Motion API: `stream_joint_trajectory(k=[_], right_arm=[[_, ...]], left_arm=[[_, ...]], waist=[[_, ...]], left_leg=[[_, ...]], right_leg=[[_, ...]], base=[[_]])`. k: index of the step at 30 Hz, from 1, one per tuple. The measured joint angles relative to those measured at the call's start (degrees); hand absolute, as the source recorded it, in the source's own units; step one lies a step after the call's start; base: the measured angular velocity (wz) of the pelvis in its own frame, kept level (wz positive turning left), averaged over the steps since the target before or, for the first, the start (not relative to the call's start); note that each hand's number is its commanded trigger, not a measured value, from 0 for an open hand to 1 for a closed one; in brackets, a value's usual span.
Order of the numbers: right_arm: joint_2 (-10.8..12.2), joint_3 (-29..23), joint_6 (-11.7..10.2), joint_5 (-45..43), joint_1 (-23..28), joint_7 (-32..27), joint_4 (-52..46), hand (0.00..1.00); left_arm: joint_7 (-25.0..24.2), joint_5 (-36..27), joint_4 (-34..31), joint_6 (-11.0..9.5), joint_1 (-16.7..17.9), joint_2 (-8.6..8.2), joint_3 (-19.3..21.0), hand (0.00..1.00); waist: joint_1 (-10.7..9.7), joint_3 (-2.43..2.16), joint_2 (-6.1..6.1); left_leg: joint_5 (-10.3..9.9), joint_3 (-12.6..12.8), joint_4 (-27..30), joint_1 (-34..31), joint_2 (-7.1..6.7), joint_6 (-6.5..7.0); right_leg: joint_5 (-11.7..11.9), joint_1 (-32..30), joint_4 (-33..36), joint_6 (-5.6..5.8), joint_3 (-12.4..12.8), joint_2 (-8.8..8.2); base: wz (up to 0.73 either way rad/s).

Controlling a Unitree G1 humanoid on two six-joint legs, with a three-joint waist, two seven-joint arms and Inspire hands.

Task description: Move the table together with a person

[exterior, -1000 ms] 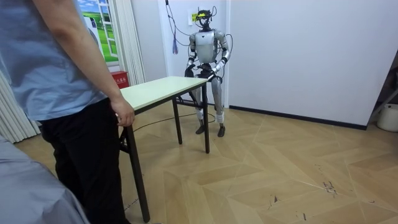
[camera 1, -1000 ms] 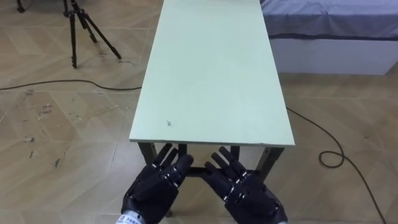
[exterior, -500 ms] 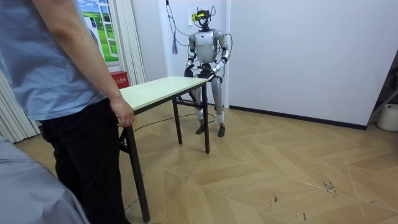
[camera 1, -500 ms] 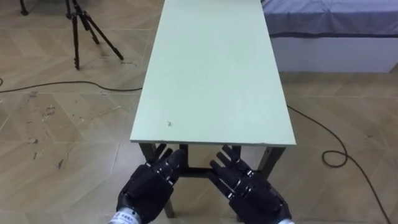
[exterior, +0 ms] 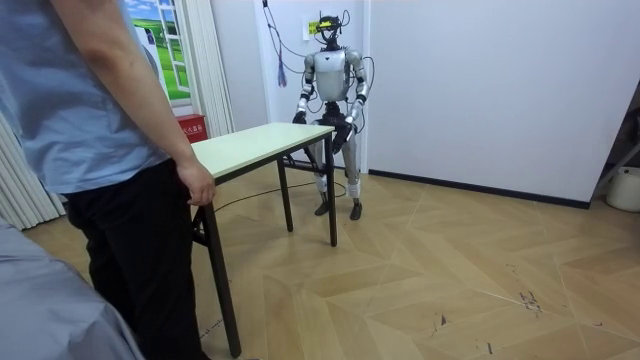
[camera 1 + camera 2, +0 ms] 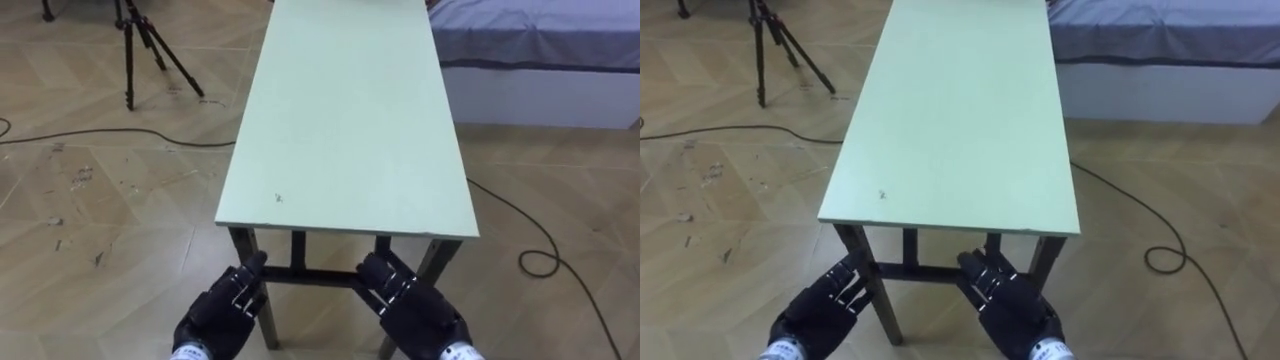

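Both hands dropped back since half second ago: left hand [image 6: 222, 308], right hand [image 6: 415, 312] below near edge of desk [image 6: 350, 130]. Fingers seemingly loose, straight, gripping nothing. Desk stands on floor [image 6: 100, 230]; lift not begun.

One table [image 6: 345, 120], two hands [image 6: 222, 312] [image 6: 415, 318], one person [image 5: 90, 150], one tripod [image 6: 140, 45], one bed [image 6: 540, 50]

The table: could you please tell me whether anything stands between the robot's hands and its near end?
Nothing visible does. The left hand and right hand are open just below the table's near end, with no object between. The tripod, cable and bed lie off to the sides.
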Motion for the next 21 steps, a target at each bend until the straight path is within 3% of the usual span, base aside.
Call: stream_joint_trajectory(k=[5, 10, 14, 21], right_arm=[[0.08, -0.15, 0.01, -0.07, -0.15, -1.44, 0.13, 0.0], [0.46, -1.75, 0.15, -0.14, -0.14, -3.15, 0.63, 0.0], [1.48, -3.82, 0.14, -0.11, -0.14, -3.84, 1.48, 0.0], [1.86, -4.46, 0.09, -0.52, -0.23, -3.96, 1.47, 0.0]], left_arm=[[1.76, 0.04, 0.89, 0.03, -0.43, -0.06, 0.93, 0.0], [2.43, 0.04, 0.89, 0.08, -0.45, -0.23, 2.84, 0.0], [2.49, 0.07, 0.88, 0.12, -0.44, -0.28, 3.03, 0.0], [1.97, 0.05, 0.73, 0.19, -1.01, -1.64, 3.18, 0.0]], waist=[[-0.57, 0.17, -0.17], [-0.68, 0.76, -0.52], [-0.61, 0.84, -0.27], [-0.65, 0.03, 1.58]], left_leg=[[0.0, 0.05, -0.05, 0.13, 0.02, 0.0], [-0.01, 0.07, -0.04, 0.03, 0.01, 0.0], [-0.01, 0.06, -0.01, 0.01, -0.02, 0.01], [0.0, 0.06, 0.02, 0.03, -0.02, 0.0]], right_leg=[[0.0, 0.03, 0.1, -0.01, 0.06, 0.0], [0.0, -0.05, -0.06, 0.0, 0.49, 0.04], [0.0, -0.08, -0.09, 0.0, 0.6, 0.05], [0.0, -0.1, -0.08, 0.0, 0.48, 0.04]], base=[[0.0], [0.0], [0.0], [-0.01]])
